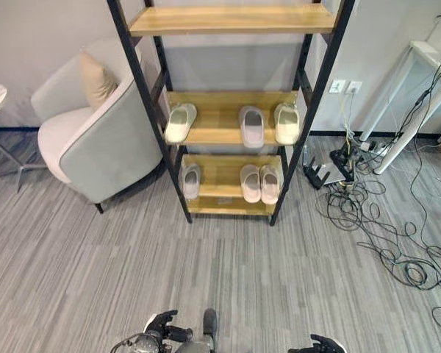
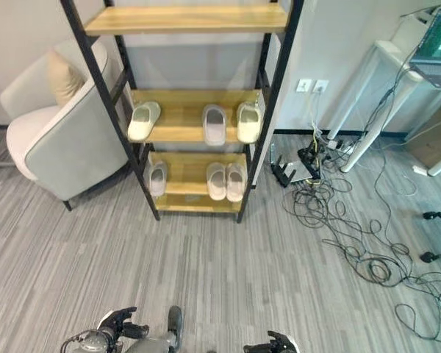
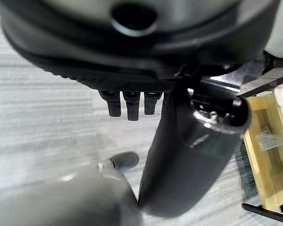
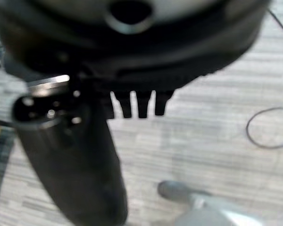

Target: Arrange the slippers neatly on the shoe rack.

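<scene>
So I'm walking towards, but still well back from, the tall black-framed shoe rack with wooden shelves point(image 1: 228, 110), looking down at grey striped carpet. Both hands are low at the bottom of the head view: left hand point(image 1: 162, 327) and right hand point(image 1: 320, 344). In each wrist view the fingers hang relaxed and loose, nothing in either hand.

The slippers are all on the rack already. Middle shelf: a cream slipper point(image 1: 181, 122) sitting alone and a bit angled at the left end, a pale pink slipper point(image 1: 252, 126) in the middle, and another cream slipper point(image 1: 286, 123) at the right end. Bottom shelf: a single pinkish slipper point(image 1: 191, 180) on the left and a pair of pink slippers point(image 1: 259, 183) side by side on the right.

My read is that we're at the sort-out step, nothing grabbed yet. The pairs are split up, so I'm walking in close, because the rack is out of reach from here, then reaching for one of the strays. The grey armchair point(image 1: 95, 125) is snug against the rack's left side, so I'd watch the left arm there.
</scene>
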You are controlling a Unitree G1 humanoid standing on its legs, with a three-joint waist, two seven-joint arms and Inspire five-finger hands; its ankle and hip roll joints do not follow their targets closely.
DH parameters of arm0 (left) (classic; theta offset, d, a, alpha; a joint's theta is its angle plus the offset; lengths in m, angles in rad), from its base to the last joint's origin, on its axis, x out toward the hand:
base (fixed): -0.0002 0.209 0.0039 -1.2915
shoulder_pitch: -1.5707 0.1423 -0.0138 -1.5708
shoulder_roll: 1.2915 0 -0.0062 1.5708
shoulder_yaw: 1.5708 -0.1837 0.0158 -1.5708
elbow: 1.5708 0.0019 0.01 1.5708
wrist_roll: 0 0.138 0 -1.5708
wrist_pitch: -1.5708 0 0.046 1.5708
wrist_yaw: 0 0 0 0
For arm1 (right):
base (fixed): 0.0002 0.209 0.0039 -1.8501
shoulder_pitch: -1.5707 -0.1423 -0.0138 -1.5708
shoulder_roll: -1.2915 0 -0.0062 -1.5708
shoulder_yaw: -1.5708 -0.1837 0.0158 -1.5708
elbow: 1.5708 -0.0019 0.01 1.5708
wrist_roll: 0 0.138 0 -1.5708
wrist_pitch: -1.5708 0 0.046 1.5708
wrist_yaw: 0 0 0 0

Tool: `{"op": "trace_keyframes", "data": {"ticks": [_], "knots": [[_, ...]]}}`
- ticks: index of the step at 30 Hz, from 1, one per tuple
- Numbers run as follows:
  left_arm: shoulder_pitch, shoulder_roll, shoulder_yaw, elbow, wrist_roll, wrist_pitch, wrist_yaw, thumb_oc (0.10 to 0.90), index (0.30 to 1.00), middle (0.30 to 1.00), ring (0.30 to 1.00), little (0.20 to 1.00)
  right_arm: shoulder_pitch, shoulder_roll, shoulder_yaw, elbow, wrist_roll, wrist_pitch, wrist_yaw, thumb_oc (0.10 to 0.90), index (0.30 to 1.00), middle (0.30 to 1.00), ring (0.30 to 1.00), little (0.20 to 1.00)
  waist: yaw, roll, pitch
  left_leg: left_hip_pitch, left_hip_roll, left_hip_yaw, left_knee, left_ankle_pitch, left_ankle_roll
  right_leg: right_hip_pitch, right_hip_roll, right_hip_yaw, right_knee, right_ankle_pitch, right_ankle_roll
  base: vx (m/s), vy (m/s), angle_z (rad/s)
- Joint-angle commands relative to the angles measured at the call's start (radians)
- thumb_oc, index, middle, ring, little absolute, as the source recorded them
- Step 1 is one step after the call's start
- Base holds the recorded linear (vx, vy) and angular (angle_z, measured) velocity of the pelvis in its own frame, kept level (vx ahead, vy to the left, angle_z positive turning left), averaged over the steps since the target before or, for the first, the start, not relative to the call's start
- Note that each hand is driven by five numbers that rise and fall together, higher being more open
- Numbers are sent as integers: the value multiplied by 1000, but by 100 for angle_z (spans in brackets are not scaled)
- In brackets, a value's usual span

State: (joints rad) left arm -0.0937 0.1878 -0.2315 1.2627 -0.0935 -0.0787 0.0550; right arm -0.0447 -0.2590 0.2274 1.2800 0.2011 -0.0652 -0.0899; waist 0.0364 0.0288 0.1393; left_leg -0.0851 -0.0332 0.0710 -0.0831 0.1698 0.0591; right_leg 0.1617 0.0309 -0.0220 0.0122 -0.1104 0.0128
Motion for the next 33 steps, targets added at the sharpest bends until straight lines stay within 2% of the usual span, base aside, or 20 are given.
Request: {"op": "trace_keyframes", "data": {"ticks": [1,2,4,8,11,12,14,15,17,19,21,22,23,25,26,27,28,30,33], "knots": [[12,32,-23,23,29,-4,0,800,900,900,900,900,2,-19,-25,-54,-2,-25,-5,800,900,900,900,900,31,-57,-18,-53,-36,-15,95,-113,-48,-89,-58,13,243,37,98,109,121,-6],[1,38,-30,14,31,-4,-1,800,900,900,900,900,-8,-20,-25,-65,2,-28,-1,800,900,900,900,900,17,-45,-5,-19,-33,-18,89,-131,-32,-163,-70,-5,379,113,127,136,118,10],[-4,43,-39,7,35,-4,1,800,900,900,900,900,-14,-16,-23,-76,4,-32,-2,800,900,900,900,900,6,-29,1,24,-26,-28,75,-149,-22,-224,-80,-30,454,134,120,236,122,17],[-10,41,-41,3,27,-5,-1,800,900,900,900,900,-19,-17,-12,-74,-4,-31,-2,800,900,900,900,900,-12,-17,9,98,-28,-56,55,-191,-19,-291,-69,-82,325,80,87,289,9,14],[-8,37,-43,14,39,-8,-1,800,900,900,900,900,-23,-19,-4,-72,-3,-30,0,800,900,900,900,900,-40,-33,17,158,-55,-95,40,-221,-18,-375,-23,-60,139,142,92,279,-24,1],[-7,37,-43,15,39,-8,-1,800,900,900,900,900,-22,-20,-3,-72,-2,-30,0,800,900,900,900,900,-41,-29,20,165,-51,-96,37,-224,-18,-367,-20,-62,136,141,91,229,-21,-5],[-11,38,-42,27,56,-11,-6,800,900,900,900,900,-21,-22,-7,-74,-5,-24,2,800,900,900,900,900,-66,-36,33,209,-58,-120,24,-243,-30,-395,-15,-62,51,187,110,379,-84,28],[-5,34,-46,36,75,-11,-5,800,900,900,900,900,-7,-22,-9,-72,0,-27,1,800,900,900,900,900,-73,-43,23,235,-65,-135,33,-278,-30,-368,-15,-42,39,194,95,393,-101,57],[-3,31,-45,38,77,-9,-6,800,900,900,900,900,4,-24,-13,-70,4,-29,0,800,900,900,900,900,-78,-42,17,245,-62,-146,48,-296,-35,-365,-8,-29,48,197,87,279,-79,56],[8,25,-45,42,84,-8,-10,800,900,900,900,900,19,-29,-20,-56,2,-28,0,800,900,900,900,900,-78,-35,-2,255,-43,-137,99,-320,-61,-331,-11,-49,42,186,73,333,-117,56],[3,22,-53,33,81,-8,-12,800,900,900,900,900,19,-32,-22,-52,14,-31,1,800,900,900,900,900,-79,-36,7,189,-28,-103,264,-276,-103,-286,-18,-55,29,174,59,208,-121,66],[-11,24,-61,12,69,-9,-8,800,900,900,900,900,6,-36,-15,-60,30,-36,-2,800,900,900,900,900,-64,-56,33,68,-20,-66,469,-212,-117,-243,-32,-50,13,162,39,115,-106,86],[-11,24,-61,12,69,-8,-8,800,900,900,900,900,6,-35,-15,-60,30,-36,-2,800,900,900,900,900,-65,-55,33,63,-18,-66,477,-216,-117,-244,-31,-51,13,162,38,132,-115,70],[-16,27,-64,0,57,-6,-2,800,900,900,900,900,0,-39,-11,-61,37,-29,-3,800,900,900,900,900,-48,-70,43,-2,4,-22,550,-217,-101,-209,-40,-45,9,137,20,166,-52,-11],[-16,27,-65,-1,54,-6,0,800,900,900,900,900,0,-40,-8,-61,39,-28,-4,800,900,900,900,900,-43,-74,42,-23,9,-8,531,-225,-94,-196,-43,-46,6,125,19,300,10,-55],[-15,23,-71,4,57,-5,-1,800,900,900,900,900,5,-41,-5,-63,44,-29,-2,800,900,900,900,900,-35,-76,37,-31,28,6,444,-252,-86,-173,-49,-52,1,102,25,233,26,-38],[-15,23,-72,4,57,-5,-1,800,900,900,900,900,5,-41,-5,-63,44,-29,-2,800,900,900,900,900,-34,-76,39,-27,28,7,442,-252,-85,-170,-49,-51,1,101,25,325,95,-26],[-16,20,-81,10,67,-2,-1,800,900,900,900,900,8,-44,-8,-68,43,-31,-6,800,900,900,900,900,-26,-75,37,-52,66,12,273,-196,-104,-132,-46,-55,-13,76,32,295,130,2],[-17,20,-86,8,58,-8,2,800,900,900,900,900,7,-46,-8,-75,41,-34,-11,800,900,900,900,900,-10,-60,42,-84,79,-58,152,-96,-130,-92,-32,-31,-20,53,35,260,173,-1]]}}
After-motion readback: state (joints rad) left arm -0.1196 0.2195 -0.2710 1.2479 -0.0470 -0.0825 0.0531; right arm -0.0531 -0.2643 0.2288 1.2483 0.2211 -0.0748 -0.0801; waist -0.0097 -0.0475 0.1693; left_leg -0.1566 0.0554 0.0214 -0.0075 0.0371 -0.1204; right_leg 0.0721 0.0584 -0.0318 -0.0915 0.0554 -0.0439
